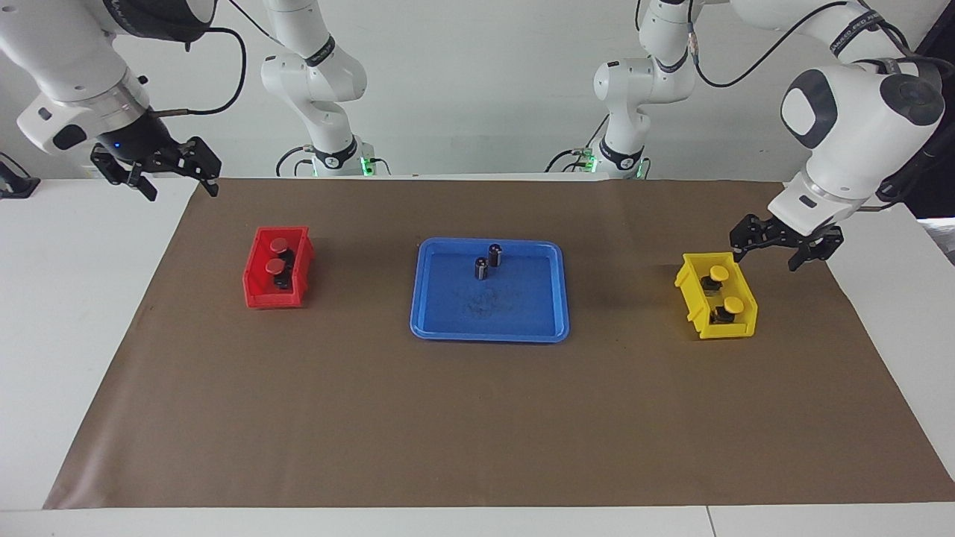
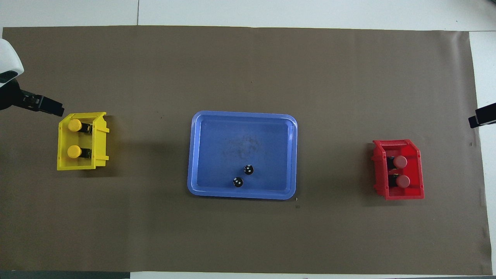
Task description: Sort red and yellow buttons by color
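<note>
Facing view first: two yellow buttons (image 1: pixel 718 273) lying inside yellow bin (image 1: pixel 740 328) at left arm's end of table, one nearer the robots, the other (image 1: pixel 734 305) just farther out. Left gripper (image 1: pixel 780 250) up in the air just beside that bin's robot-side rim, fingers apart, nothing between them, wrist bent steeply down from a high elbow. Two red buttons (image 1: pixel 279 245) side by side in red bin (image 1: pixel 257 298) at right arm's end, second one (image 1: pixel 274 265) close against the first. Right gripper (image 1: pixel 171 175) raised over the brown paper mat's (image 1: pixel 477 418) corner, well apart from red bin, fingers spread, empty. Round flat-domed caps on short black bodies. Glossy plastic bins with open sloped fronts. Blue tray (image 1: pixel 440 321) between bins, rounded corners, holding two dark cylinders (image 1: pixel 481 268) upright, silvery tops.
</note>
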